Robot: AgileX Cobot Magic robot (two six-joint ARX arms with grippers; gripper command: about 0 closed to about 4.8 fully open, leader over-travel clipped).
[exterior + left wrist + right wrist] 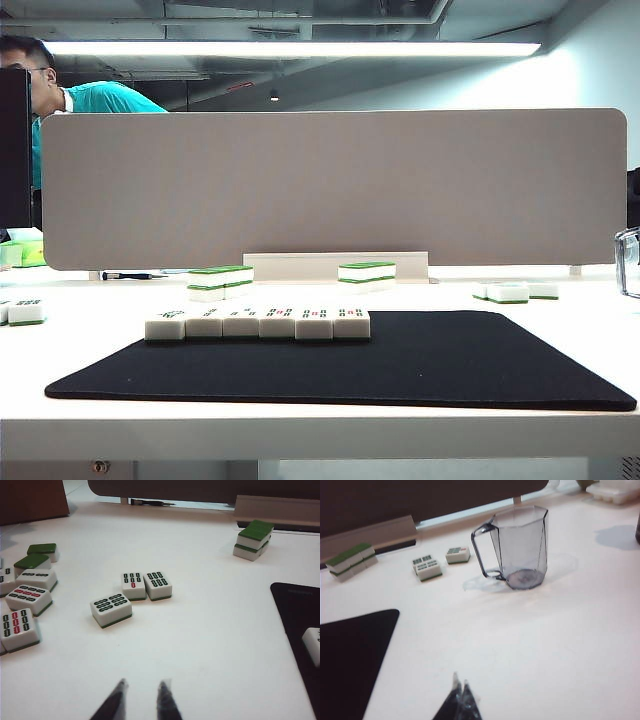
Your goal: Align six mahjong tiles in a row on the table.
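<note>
Six mahjong tiles [257,323] lie face up, side by side in one row along the back edge of a black mat [400,360] on the white table [600,320]. Neither gripper shows in the exterior view. My left gripper [142,685] hovers over bare table with a gap between its fingertips and nothing in it; one end tile of the row [312,645] shows at that view's edge. My right gripper [460,684] has its fingertips pressed together over bare table beside the mat [350,655], holding nothing.
Loose face-up tiles [111,609] lie ahead of the left gripper, with more to one side [27,598]. Green-topped stacks [220,281] [366,274] stand behind the mat. A clear cup [520,547] and tiles [426,567] lie ahead of the right gripper. A grey divider [330,185] closes the back.
</note>
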